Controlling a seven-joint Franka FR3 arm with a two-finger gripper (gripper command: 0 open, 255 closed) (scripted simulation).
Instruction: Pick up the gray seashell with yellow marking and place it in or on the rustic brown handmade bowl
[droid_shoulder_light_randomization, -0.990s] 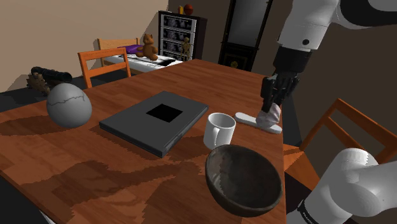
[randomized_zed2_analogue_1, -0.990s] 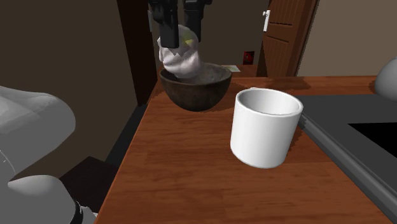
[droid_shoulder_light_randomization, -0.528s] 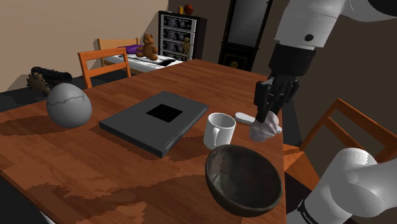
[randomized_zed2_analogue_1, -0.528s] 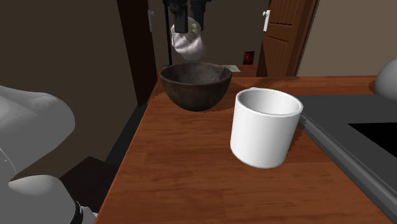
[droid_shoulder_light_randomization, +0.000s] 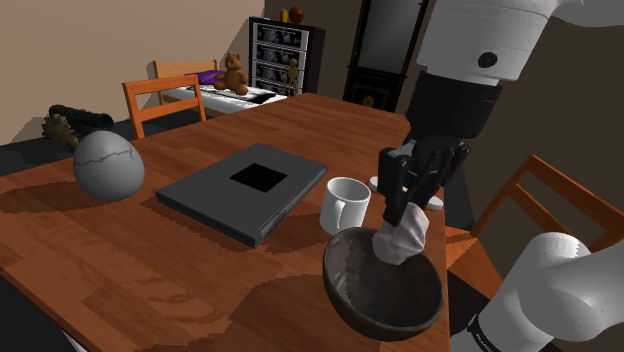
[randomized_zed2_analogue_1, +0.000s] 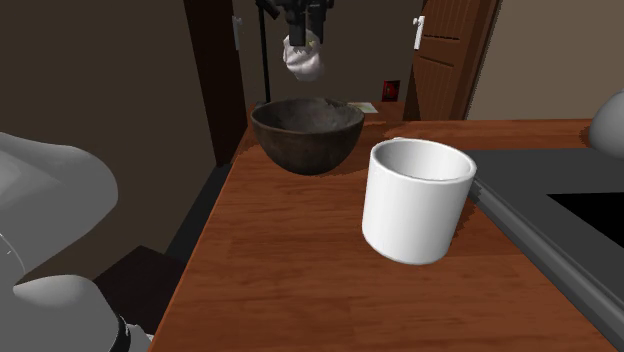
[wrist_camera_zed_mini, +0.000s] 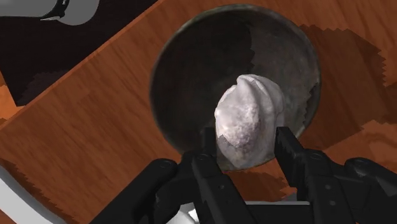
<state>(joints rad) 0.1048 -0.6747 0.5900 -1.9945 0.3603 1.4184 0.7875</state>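
A pale grey-white seashell (droid_shoulder_light_randomization: 403, 239) hangs above the dark brown bowl (droid_shoulder_light_randomization: 375, 290) near the table's front corner. My gripper (droid_shoulder_light_randomization: 405, 215) is shut on the seashell, holding it clear of the bowl's rim. In the second exterior view the seashell (randomized_zed2_analogue_1: 304, 59) hangs well above the bowl (randomized_zed2_analogue_1: 306, 134), clasped by the gripper (randomized_zed2_analogue_1: 303, 40). The wrist view looks straight down: the seashell (wrist_camera_zed_mini: 248, 121) sits between my fingers (wrist_camera_zed_mini: 207, 149), over the bowl's hollow (wrist_camera_zed_mini: 191, 83). No yellow marking shows on it now.
A white mug (droid_shoulder_light_randomization: 344, 205) stands just beyond the bowl, beside a dark flat box (droid_shoulder_light_randomization: 243, 189). A white flat object (droid_shoulder_light_randomization: 436, 201) lies near the table's edge. A cracked grey egg shape (droid_shoulder_light_randomization: 108, 165) rests at the shoulder view's left. Wooden chairs (droid_shoulder_light_randomization: 160, 101) flank the table (droid_shoulder_light_randomization: 150, 270).
The gripper has carried the seashell from beside the white flat object, toward the table's front corner, to above the bowl. It has stayed shut on the seashell throughout.
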